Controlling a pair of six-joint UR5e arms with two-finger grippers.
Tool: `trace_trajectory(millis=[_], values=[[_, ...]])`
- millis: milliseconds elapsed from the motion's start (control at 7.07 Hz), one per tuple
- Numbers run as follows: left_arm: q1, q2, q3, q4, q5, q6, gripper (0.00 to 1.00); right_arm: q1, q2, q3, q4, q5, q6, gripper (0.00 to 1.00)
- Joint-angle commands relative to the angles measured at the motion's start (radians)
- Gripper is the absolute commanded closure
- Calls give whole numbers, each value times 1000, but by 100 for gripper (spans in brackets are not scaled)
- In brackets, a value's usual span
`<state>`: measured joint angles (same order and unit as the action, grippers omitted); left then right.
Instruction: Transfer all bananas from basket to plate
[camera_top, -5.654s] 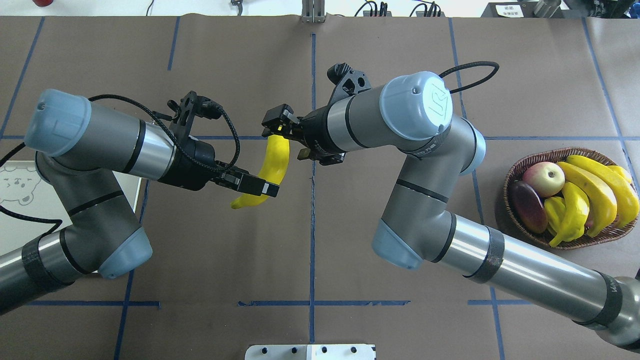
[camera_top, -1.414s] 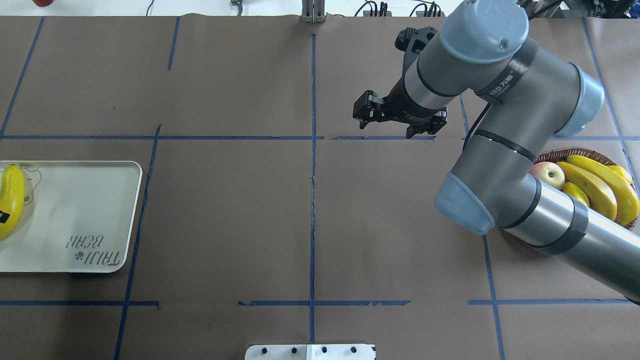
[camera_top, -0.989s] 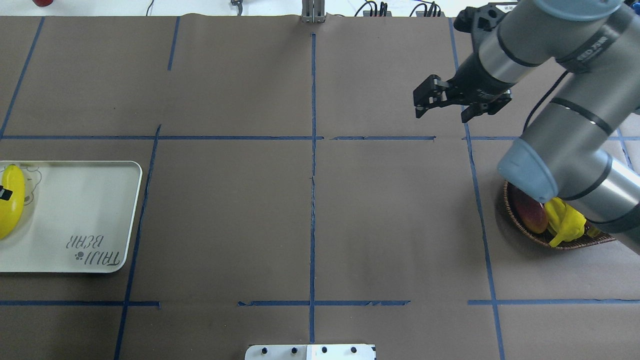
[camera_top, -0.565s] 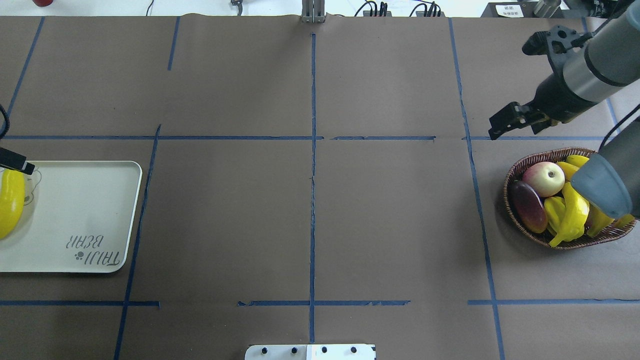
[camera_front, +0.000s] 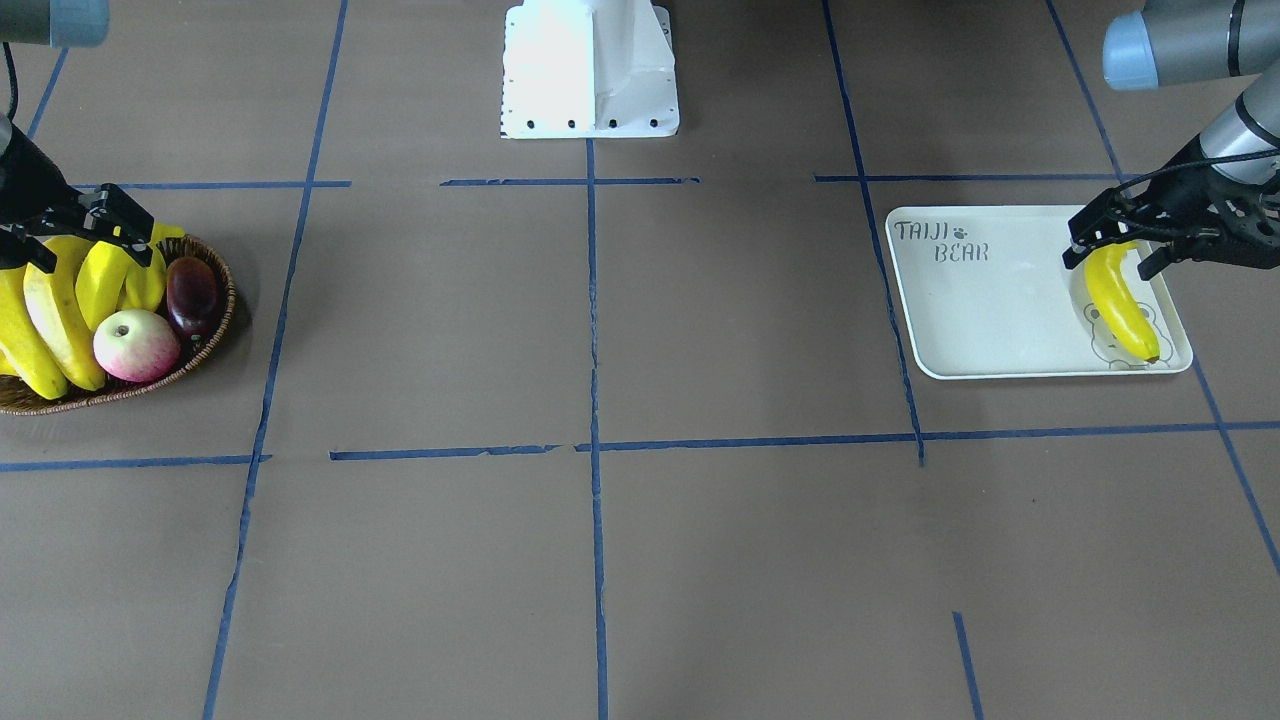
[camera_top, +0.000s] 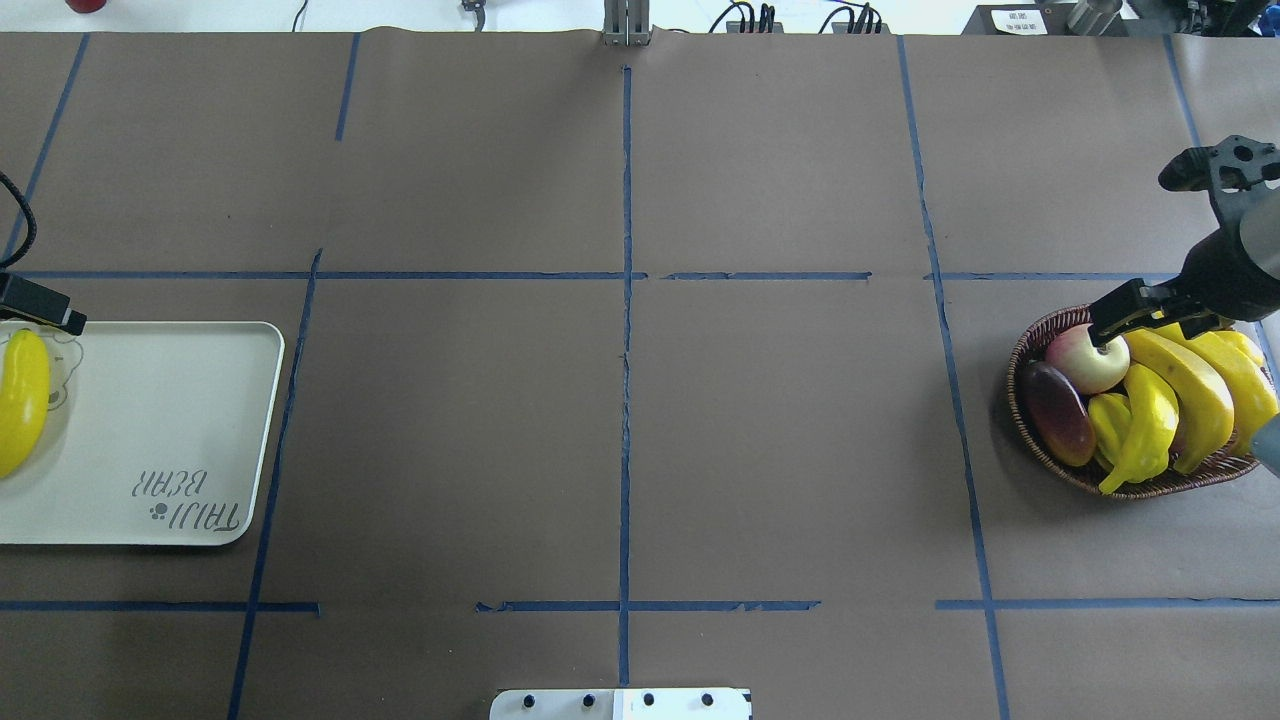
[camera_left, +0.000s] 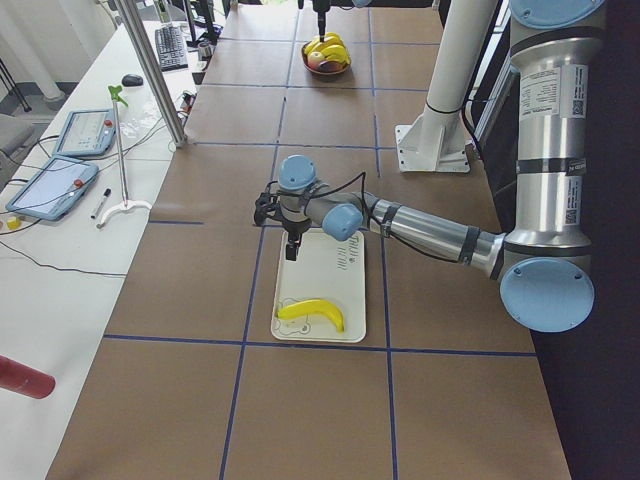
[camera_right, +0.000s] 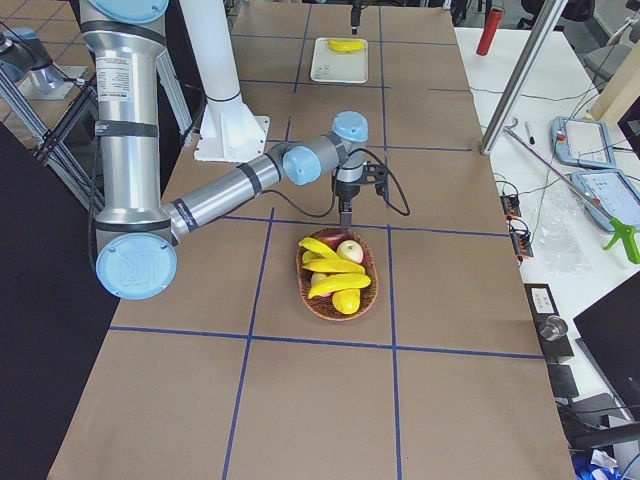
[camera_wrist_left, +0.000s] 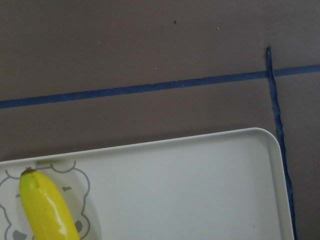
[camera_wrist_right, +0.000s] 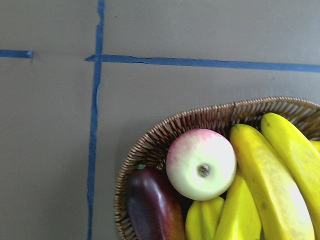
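One banana (camera_front: 1120, 300) lies on the cream plate (camera_front: 980, 320), over its bear drawing; the left wrist view catches its tip (camera_wrist_left: 45, 210). My left gripper (camera_front: 1112, 248) hangs open above the plate (camera_top: 150, 430), holding nothing. In the wicker basket (camera_top: 1030, 340) two long bananas (camera_top: 1190, 385) lie side by side along its right half. My right gripper (camera_top: 1153, 318) is open over the basket's far rim, just above the apple (camera_top: 1085, 360). The right wrist view shows the bananas (camera_wrist_right: 270, 185) beside the apple (camera_wrist_right: 200, 162).
The basket also holds a dark red fruit (camera_top: 1055, 410) and other yellow fruit (camera_top: 1140, 430). The robot's white base plate (camera_front: 590, 70) sits at mid-table. A side bench with tablets (camera_left: 55, 160) and a pole (camera_left: 150, 70) runs along the far edge.
The right arm swung from mid-table to above the basket, open and empty. The left gripper let go of the banana on the plate and drew away from it.
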<state>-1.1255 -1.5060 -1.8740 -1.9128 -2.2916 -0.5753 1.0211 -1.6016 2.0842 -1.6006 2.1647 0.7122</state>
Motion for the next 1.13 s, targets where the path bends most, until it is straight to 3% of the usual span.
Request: trace_trajectory(millis=[0,283,707,848,989], values=[[1,-5,0,0,0,0,0,-2,-102,78,19,-45,230,6],[3,-6,0,0,0,-2,0,-7,-159,45,187,-88,342,11],[3,-6,6,-2,1,0,0,-9,-164,-15,203,-80,-94,9],[3,-6,4,-2,1,0,0,-9,-164,-12,203,-80,-96,7],[3,-6,4,-2,0,0,0,-13,-159,-7,208,-79,56,7]])
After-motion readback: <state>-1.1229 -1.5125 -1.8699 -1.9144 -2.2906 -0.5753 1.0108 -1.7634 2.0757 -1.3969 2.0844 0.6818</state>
